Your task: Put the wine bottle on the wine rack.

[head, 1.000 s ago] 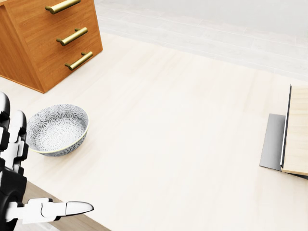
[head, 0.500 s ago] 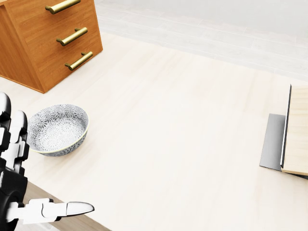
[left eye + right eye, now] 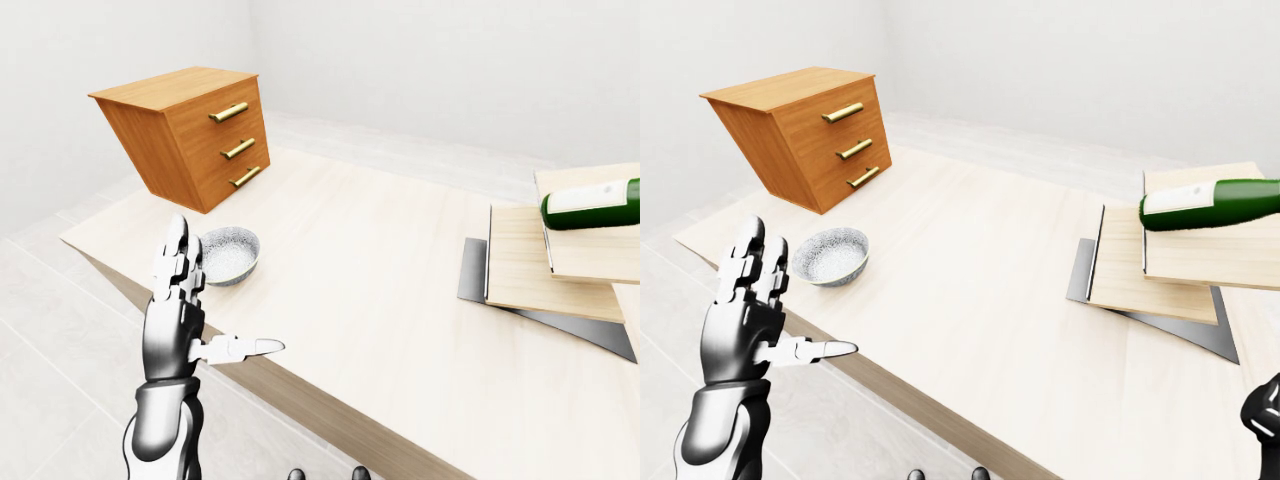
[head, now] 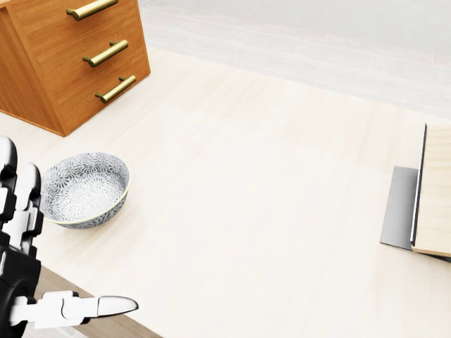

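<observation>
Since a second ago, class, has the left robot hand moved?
No. In the head view the left robot hand stays put beside the patterned bowl.

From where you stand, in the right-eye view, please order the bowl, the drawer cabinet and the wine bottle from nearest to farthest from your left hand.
1. Patterned bowl, just above and right of the open left hand.
2. Wooden drawer cabinet, at the table's upper-left corner.
3. Green wine bottle, lying on the stacked boards at far right.
</observation>
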{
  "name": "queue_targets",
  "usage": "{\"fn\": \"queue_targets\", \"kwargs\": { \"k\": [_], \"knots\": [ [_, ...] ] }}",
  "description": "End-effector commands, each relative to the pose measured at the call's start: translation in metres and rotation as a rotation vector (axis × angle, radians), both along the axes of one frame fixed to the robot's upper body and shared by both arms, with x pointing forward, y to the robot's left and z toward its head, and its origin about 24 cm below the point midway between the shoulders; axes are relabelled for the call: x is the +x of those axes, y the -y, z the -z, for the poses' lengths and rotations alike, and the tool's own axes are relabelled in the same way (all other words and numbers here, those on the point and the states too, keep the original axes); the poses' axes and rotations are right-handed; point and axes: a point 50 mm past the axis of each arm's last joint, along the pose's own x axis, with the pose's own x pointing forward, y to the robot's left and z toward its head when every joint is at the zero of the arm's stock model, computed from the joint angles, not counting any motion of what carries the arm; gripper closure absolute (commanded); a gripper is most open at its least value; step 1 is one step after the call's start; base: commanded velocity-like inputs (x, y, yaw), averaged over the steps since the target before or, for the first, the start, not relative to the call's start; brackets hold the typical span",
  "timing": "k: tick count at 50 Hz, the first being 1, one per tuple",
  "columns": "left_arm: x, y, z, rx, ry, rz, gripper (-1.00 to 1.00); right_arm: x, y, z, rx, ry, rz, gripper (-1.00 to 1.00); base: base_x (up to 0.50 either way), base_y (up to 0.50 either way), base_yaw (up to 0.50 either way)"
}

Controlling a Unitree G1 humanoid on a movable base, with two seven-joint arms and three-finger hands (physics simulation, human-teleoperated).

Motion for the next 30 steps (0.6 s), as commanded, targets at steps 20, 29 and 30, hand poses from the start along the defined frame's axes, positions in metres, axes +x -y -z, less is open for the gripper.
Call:
{"fn": "queue_targets", "kwargs": {
  "k": [20,29,30],
  "knots": [
    [0.001,0.0006,0.003,-0.002,-0.014,0.0,-1.0,-0.0194,0.0144,0.0407,-0.026,-0.262,0.081,1.0,0.0,0.0,0.0],
    [0.0005,0.0004,0.0028,-0.003,-0.013,0.0,-1.0,-0.0176,0.0129,0.0425,-0.032,-0.273,0.077,1.0,0.0,0.0,0.0],
    [0.0004,0.0004,0.0028,-0.003,-0.013,0.0,-1.0,-0.0176,0.0129,0.0424,-0.032,-0.273,0.077,1.0,0.0,0.0,0.0]
  ]
}}
